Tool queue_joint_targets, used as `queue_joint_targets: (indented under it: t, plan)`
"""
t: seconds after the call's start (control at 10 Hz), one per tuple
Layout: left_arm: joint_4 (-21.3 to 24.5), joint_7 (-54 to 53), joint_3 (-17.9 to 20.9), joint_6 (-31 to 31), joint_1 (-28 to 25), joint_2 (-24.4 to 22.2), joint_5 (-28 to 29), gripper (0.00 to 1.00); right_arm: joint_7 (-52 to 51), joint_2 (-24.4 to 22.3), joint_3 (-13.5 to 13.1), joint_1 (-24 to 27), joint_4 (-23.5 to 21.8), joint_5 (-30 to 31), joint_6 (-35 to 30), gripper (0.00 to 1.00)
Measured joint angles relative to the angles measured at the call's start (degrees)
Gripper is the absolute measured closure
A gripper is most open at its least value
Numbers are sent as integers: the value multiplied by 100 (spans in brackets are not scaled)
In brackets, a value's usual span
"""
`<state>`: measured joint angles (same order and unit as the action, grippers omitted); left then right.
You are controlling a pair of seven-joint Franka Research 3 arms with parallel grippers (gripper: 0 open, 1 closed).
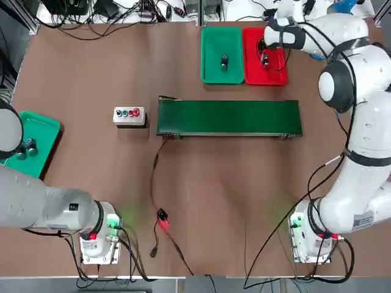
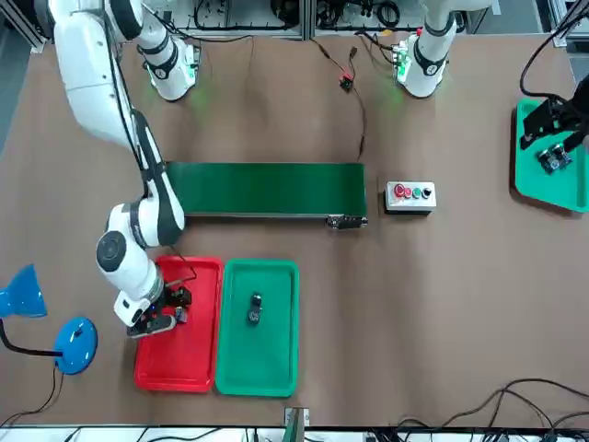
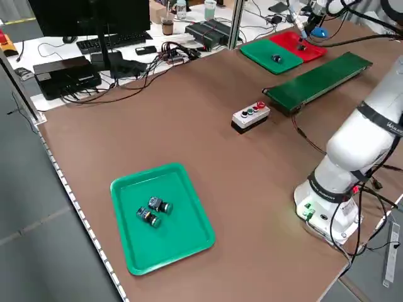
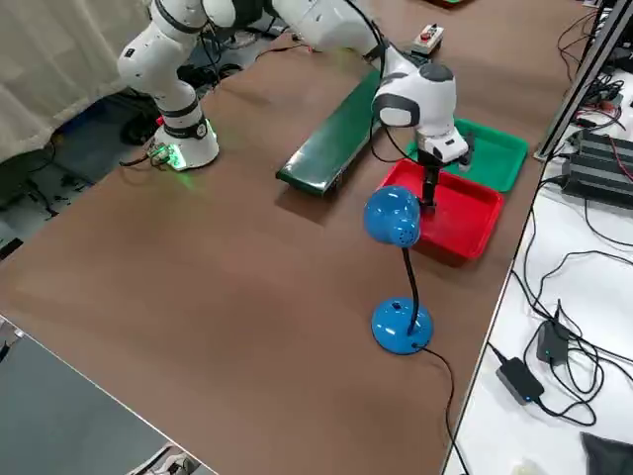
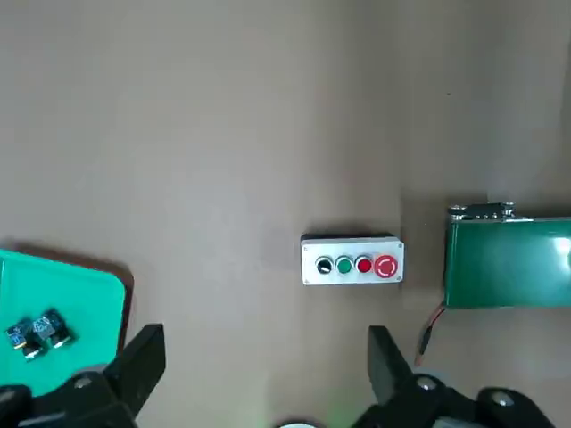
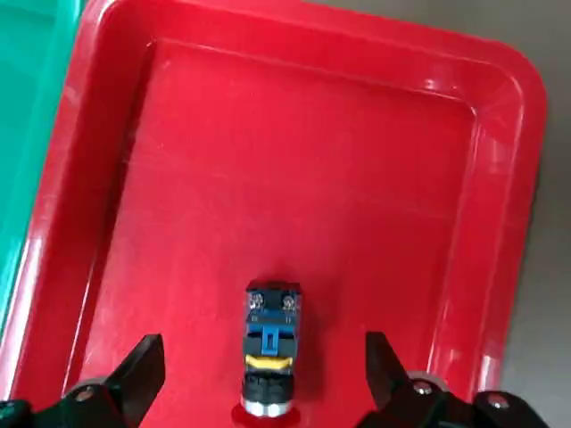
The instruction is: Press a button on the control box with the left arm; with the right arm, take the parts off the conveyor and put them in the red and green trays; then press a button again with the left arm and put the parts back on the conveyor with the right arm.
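Right pincer [image 6: 259, 383] is down over the red tray [image 6: 464, 223] at the far right of the worktop [image 1: 244, 195], fingers spread wide, and a small part [image 6: 269, 343] with a blue and yellow body lies on the tray floor between them, not pinched. In the overhead view that same red tray [image 1: 278, 76] sits touching the green tray [image 1: 211, 61] on its left, and the green one carries a dark part [image 1: 224, 60] near its middle. The conveyor [image 1: 229, 117] stretches bare just near of both trays. To its left, close to the belt's end, sits the control box [image 1: 129, 116] with its row of buttons. Left pincer [image 5: 259, 374] hangs high above the worktop, fingers spread, nothing in it, with the control box [image 5: 351, 261] in its sights. A second green tray [image 1: 43, 143] at the left edge holds two small parts [image 3: 153, 211].
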<state>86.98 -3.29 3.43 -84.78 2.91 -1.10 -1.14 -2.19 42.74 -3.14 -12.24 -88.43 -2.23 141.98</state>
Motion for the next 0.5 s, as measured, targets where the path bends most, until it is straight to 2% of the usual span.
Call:
queue_joint_targets:
  t: [0.5]
  plan:
    - [-7,5,26,-1,-18,6,0,0,-1,237,-1,3,3,4,308,1]
